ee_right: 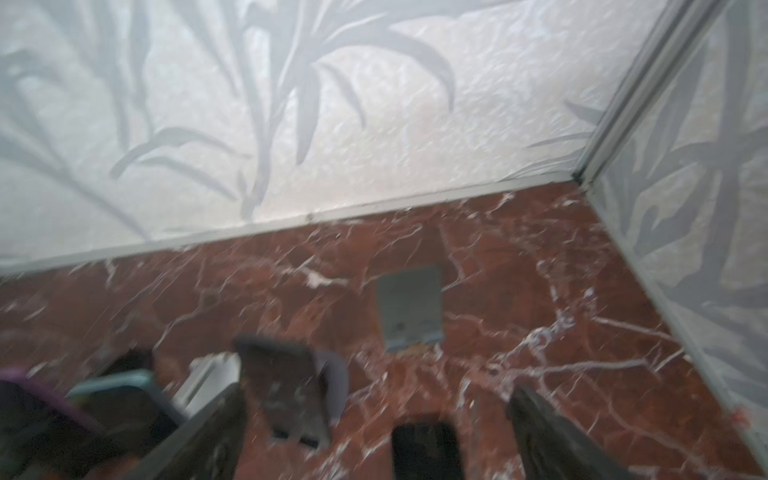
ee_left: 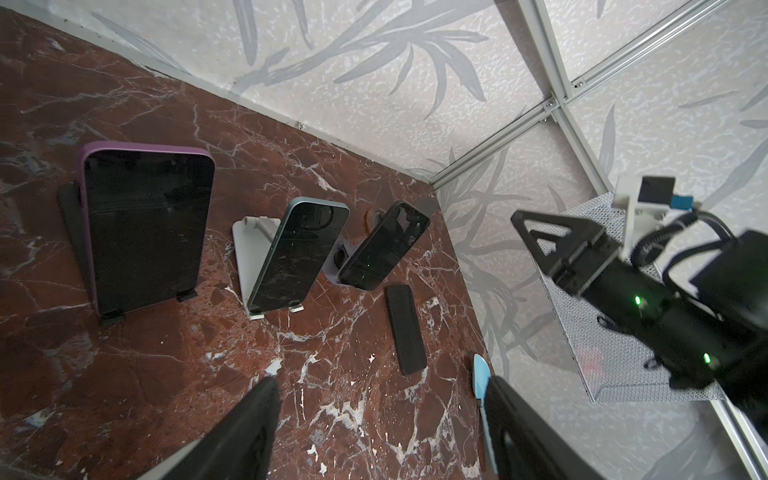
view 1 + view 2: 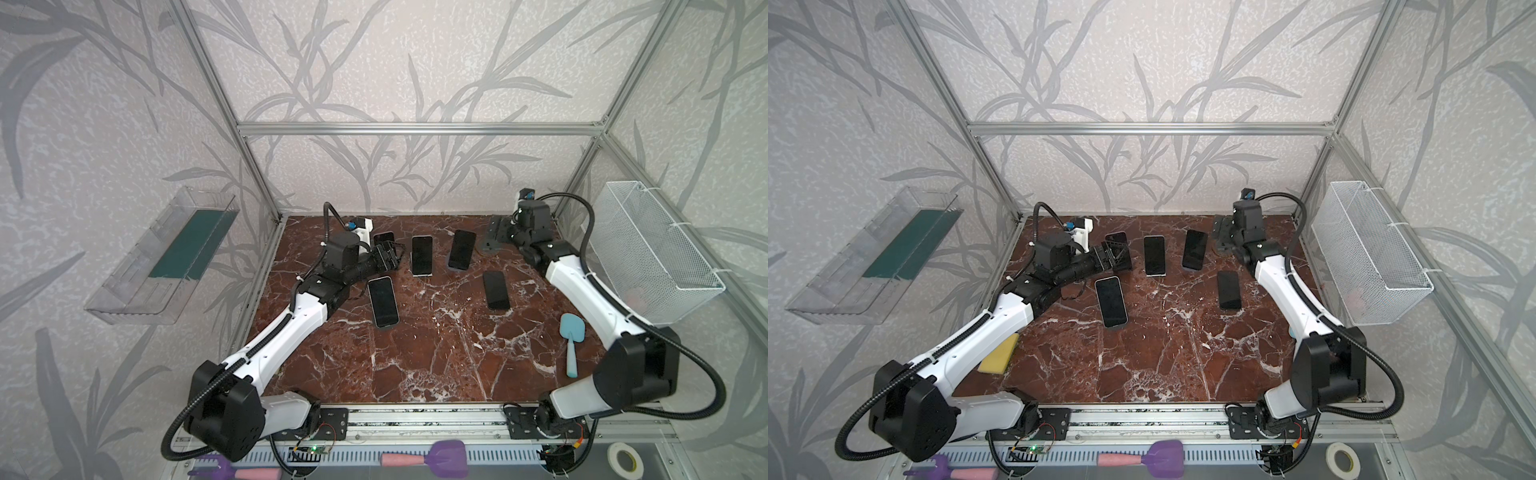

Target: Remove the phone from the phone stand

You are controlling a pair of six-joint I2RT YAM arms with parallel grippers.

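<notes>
- Nearby, at the front of the red-brown marble-patterned tabletop [image 3: 415,374], a light-blue plastic spatula [image 3: 571,345] and a yellow foam sponge [image 3: 998,353] lie off to the sides, no part of this job.
- Further in on the left, a purple-cased smartphone [image 2: 145,232] with a dark screen leans on a black stand [image 2: 68,208], not lifted off.
- Nearer the front on the right, a black smartphone [image 3: 496,290] lies flat on the marble, touching no stand. I judge this to be the phone already taken off.
- Just in front of the purple-cased smartphone hangs the left gripper [image 2: 381,380]. Its wrist view shows the two fingers apart with nothing held between them.
- Behind that, a teal-edged smartphone [image 2: 299,253] rests on a white folding stand [image 2: 245,237], and beside it a dark smartphone [image 2: 384,245] sits on a lavender-grey stand [image 2: 330,272]. One more phone [image 3: 383,237] sits in front of the left gripper, and what it rests on is hidden.
- Farthest back on the right, a grey folding stand [image 1: 409,307] stands empty. The right gripper [image 1: 378,390] hangs above the table near it, fingers spread wide and gripping nothing, with the black smartphone lying below.
- One removal looks complete to me. If every stand is to be cleared, at least three phones are left seated.
</notes>
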